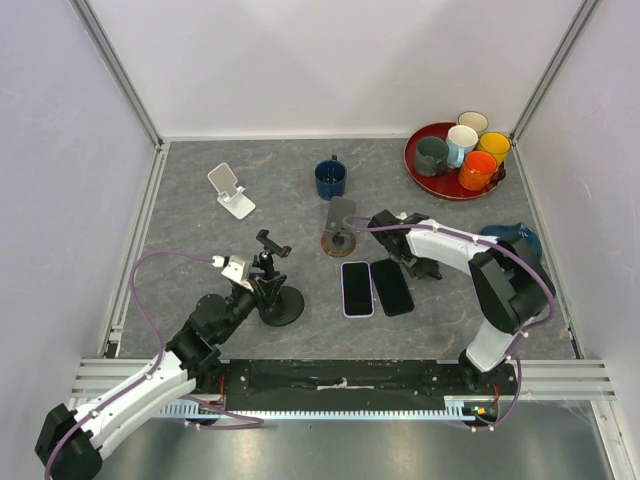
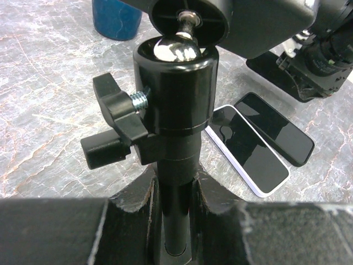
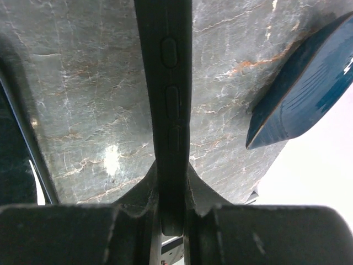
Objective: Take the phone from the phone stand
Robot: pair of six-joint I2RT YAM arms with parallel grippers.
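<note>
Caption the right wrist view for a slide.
Right jaws shut on the phone, buttoned edge facing camera, grey table behind.

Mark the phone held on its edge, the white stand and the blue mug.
phone (image 3: 168, 99): right wrist view, side edge with the buttons.
white stand (image 1: 231, 192): top external view, where back plate meets base.
blue mug (image 1: 330, 180): top external view, its open top.

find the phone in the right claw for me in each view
top external: the grey phone stands mid-table on the round brown stand, right claw on it.
left wrist: cannot make it out; the black mount fills the view.
right wrist: dead centre, edge-on, pinched between the claw's fingers.
shared landmark: the grey marbled table, in all three.
</note>
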